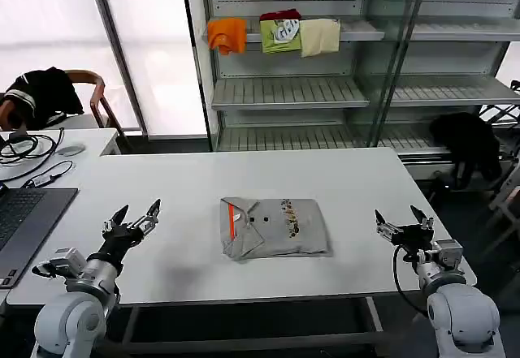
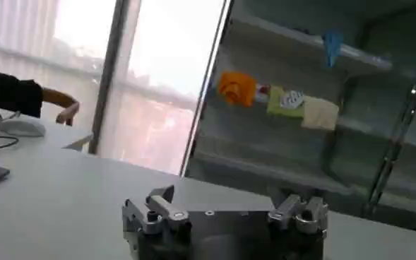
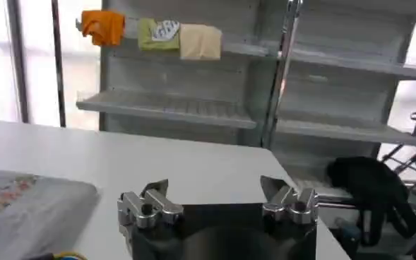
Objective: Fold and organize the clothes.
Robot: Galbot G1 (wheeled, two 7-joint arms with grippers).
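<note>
Grey polo shirt [image 1: 274, 226] with orange-lined collar lies folded flat mid-table, nearer the front edge of the white table [image 1: 203, 187]. Left gripper [image 1: 136, 218] hovers by the front-left part, fingers spread, holding nothing. Right gripper [image 1: 404, 224] hovers near the front-right corner, fingers spread, also holding nothing. Laptop [image 1: 24, 220] at left edge.

Left grey metal gripper [image 1: 137, 215] low on the left side, fingers spread wide apart, right grey metal gripper [image 1: 401, 218] low on the right side — fingers spread apart too, both arms bent, nothing held
</note>
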